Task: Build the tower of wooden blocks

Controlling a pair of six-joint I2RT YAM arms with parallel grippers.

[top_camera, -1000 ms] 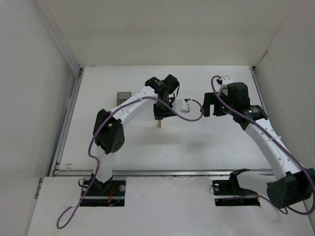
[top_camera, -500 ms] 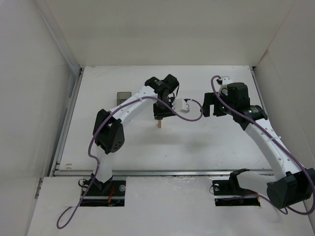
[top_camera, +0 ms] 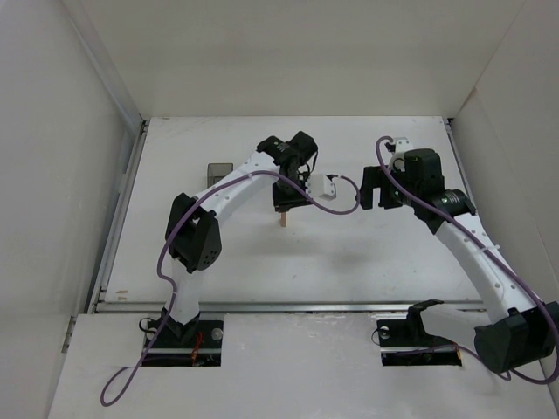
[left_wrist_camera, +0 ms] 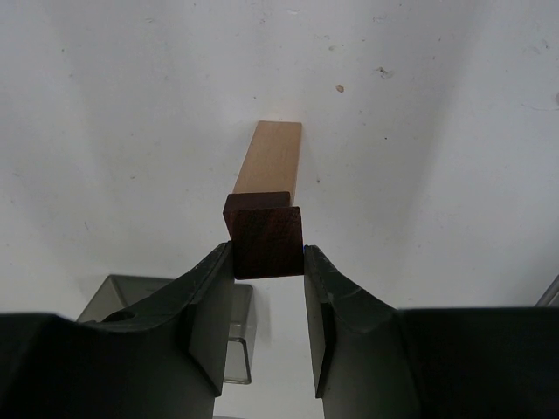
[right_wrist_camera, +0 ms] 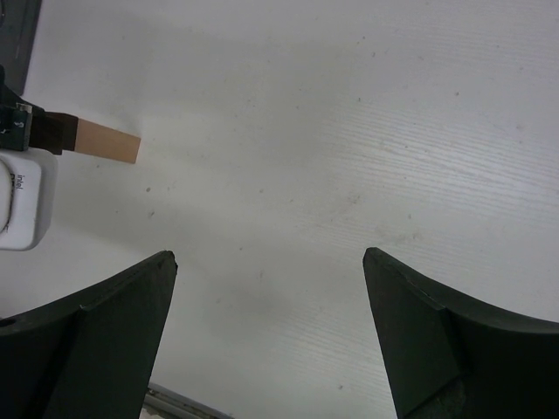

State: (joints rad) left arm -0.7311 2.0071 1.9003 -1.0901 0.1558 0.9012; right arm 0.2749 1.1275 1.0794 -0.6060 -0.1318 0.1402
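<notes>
A slim light tan upright piece (top_camera: 284, 221) stands on the white table near the middle. In the left wrist view a small dark reddish-brown block (left_wrist_camera: 266, 236) sits on top of the tan piece (left_wrist_camera: 275, 157). My left gripper (left_wrist_camera: 268, 253) is shut on this dark block, one finger touching each side. In the top view the left gripper (top_camera: 286, 201) hangs right above the tan piece. My right gripper (top_camera: 374, 196) is open and empty to the right, apart from the tower. In the right wrist view (right_wrist_camera: 269, 257) the tan piece (right_wrist_camera: 106, 142) shows at the far left.
A dark translucent rectangular bin (top_camera: 217, 173) sits on the table to the left of the left gripper; it also shows in the left wrist view (left_wrist_camera: 223, 349). White walls enclose the table on the left, back and right. A white camera body (right_wrist_camera: 22, 201) on the left wrist shows.
The right arm has not moved. The left gripper, dark block and tan piece have not moved.
</notes>
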